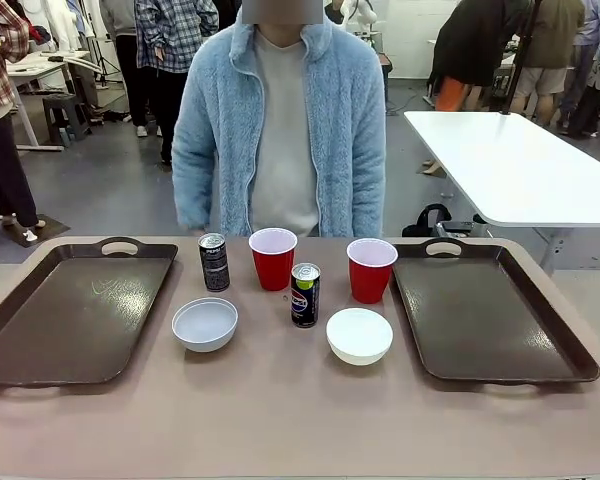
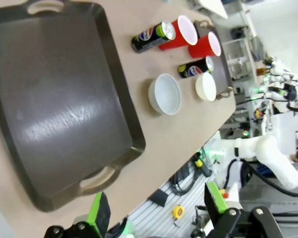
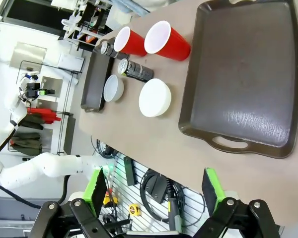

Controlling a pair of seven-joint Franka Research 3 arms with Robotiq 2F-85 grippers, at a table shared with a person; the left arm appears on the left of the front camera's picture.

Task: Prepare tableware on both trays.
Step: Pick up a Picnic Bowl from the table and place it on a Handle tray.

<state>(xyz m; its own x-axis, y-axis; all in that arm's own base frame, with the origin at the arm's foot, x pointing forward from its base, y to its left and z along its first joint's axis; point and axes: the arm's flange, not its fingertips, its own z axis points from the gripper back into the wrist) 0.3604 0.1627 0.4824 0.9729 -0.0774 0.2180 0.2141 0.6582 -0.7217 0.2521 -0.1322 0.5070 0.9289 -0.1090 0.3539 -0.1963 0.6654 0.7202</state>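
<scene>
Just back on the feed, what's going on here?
Nothing is being handled yet. The left tray and right tray hold nothing. Between them on the table stand two red cups, two white bowls, a dark can and a blue-labelled can. The left gripper and right gripper are open, holding nothing. A person stands at the far side.

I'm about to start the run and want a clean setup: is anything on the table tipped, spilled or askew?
Nothing stands out. The left red cup, right red cup, dark can, blue-labelled can, left bowl and right bowl all stand upright between the left tray and right tray; no spill is visible.
</scene>
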